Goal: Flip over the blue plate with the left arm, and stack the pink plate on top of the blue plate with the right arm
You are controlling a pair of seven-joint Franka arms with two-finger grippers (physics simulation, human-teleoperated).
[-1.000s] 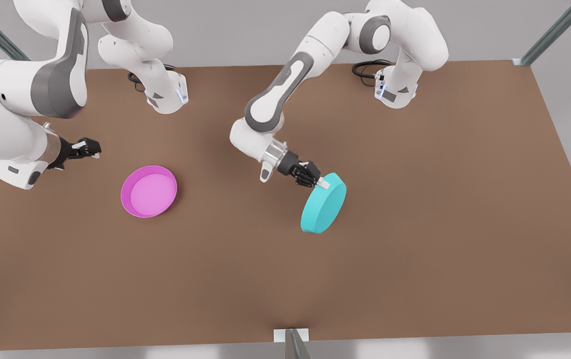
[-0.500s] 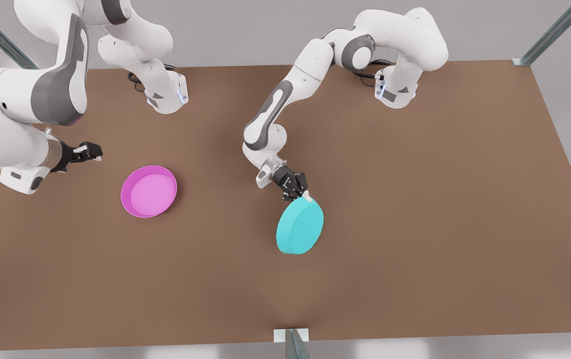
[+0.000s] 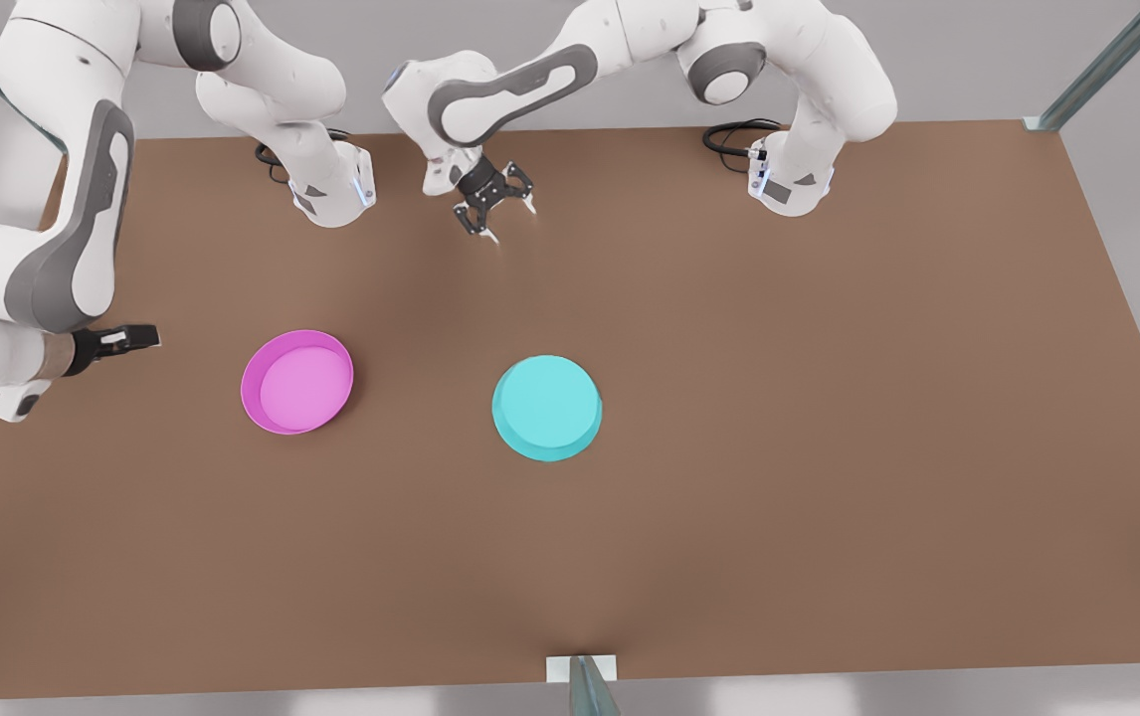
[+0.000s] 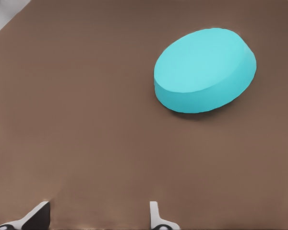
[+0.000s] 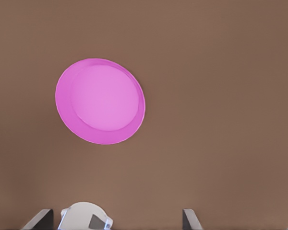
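Note:
The blue plate (image 3: pixel 546 406) lies upside down near the table's middle, flat bottom up; the left wrist view shows the blue plate (image 4: pixel 205 69) the same way. My left gripper (image 3: pixel 498 214) hangs open and empty well behind it, toward the table's far edge, with its fingertips (image 4: pixel 156 216) spread wide. The pink plate (image 3: pixel 297 382) sits right side up toward the front view's left, its lighter inside showing. My right gripper (image 3: pixel 132 340) hovers open further left of it, apart from it. In the right wrist view the pink plate (image 5: pixel 101 100) lies ahead of the spread fingertips (image 5: pixel 189 218).
The brown table (image 3: pixel 829 418) carries both arm bases at its far edge, one (image 3: pixel 331 194) at the left and one (image 3: pixel 789 184) at the right with a black cable loop. A metal bracket (image 3: pixel 582 674) sits at the near edge. Bare tabletop separates the plates.
My left gripper let go of the blue plate, which now lies flat, bottom up, further left. That gripper rose and pulled back to the far edge. My right gripper drifted slightly left and nearer.

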